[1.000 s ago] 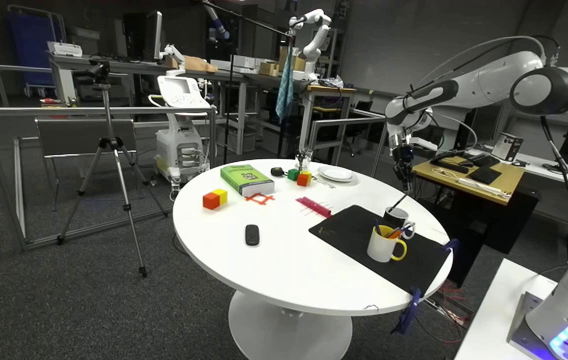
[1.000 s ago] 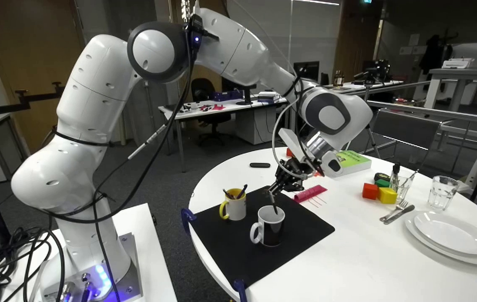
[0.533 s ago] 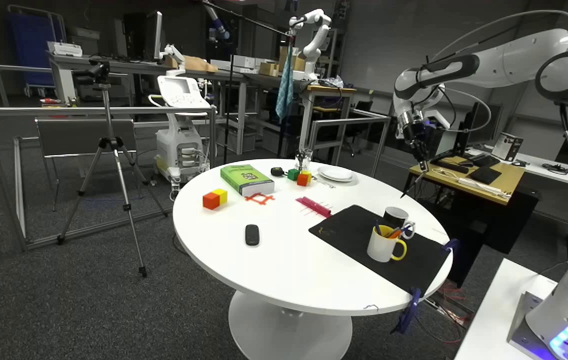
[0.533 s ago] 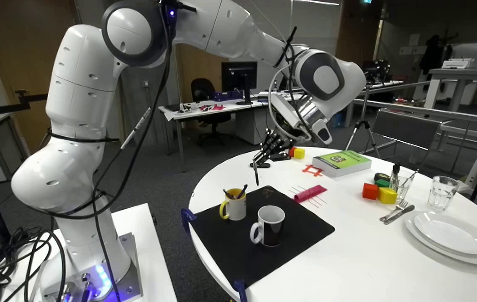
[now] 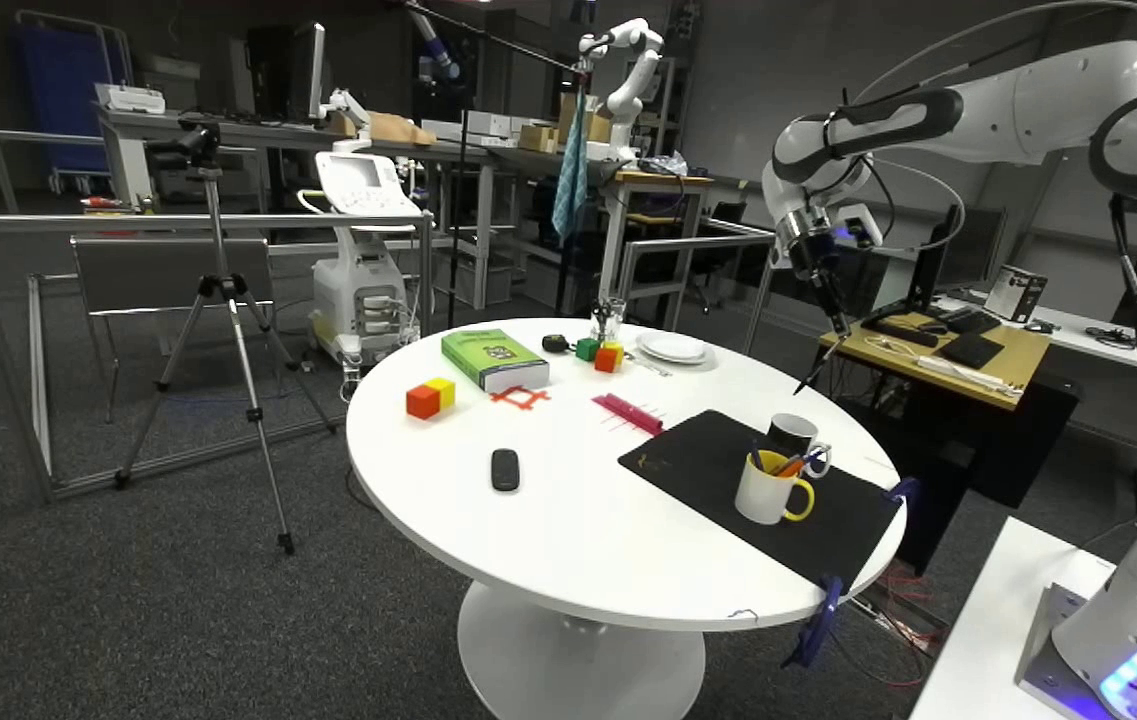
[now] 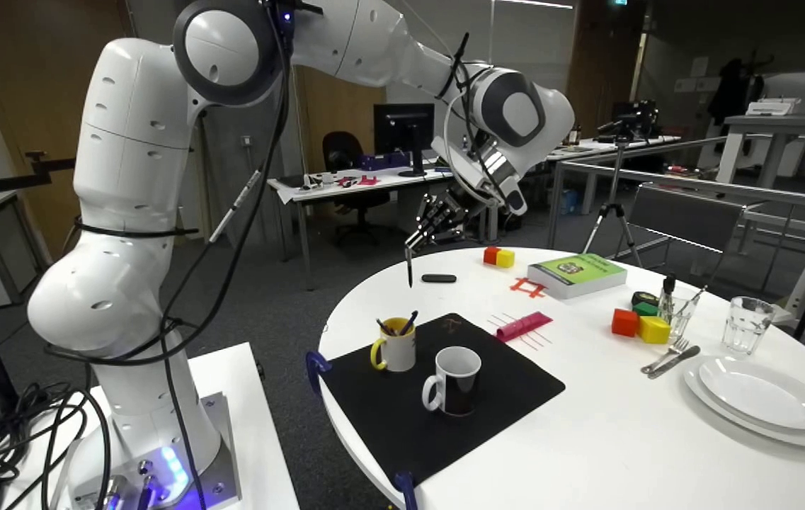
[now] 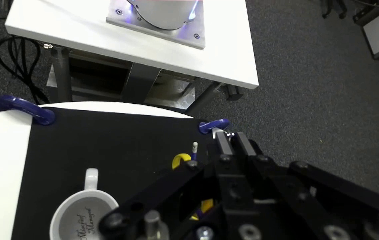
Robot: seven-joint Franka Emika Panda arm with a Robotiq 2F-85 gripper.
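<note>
Dark carpet [image 5: 178, 620] and metal rails [image 5: 128, 222] around a white table [image 5: 578, 520], and on that a black mat [image 6: 402, 432] with blue clamps [image 7: 44, 116] at its edge. On the mat, a black mug [image 6: 462, 389] and a yellow-handled mug [image 6: 398, 354], the second partly hidden by the gripper [image 7: 232, 140] in the wrist view. Higher than the mat, in mid-air, a pen [image 6: 410, 271] pinched in the closed gripper. Just beside the mat, a pink tube [image 6: 524, 326]; well apart from the mat, book [image 6: 577, 275], cubes [image 6: 624, 323], plates [image 6: 763, 393]

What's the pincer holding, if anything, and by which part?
A slim, dark-tipped pen-like stick, held by its upper end in the pincer; its tip points down.
</note>
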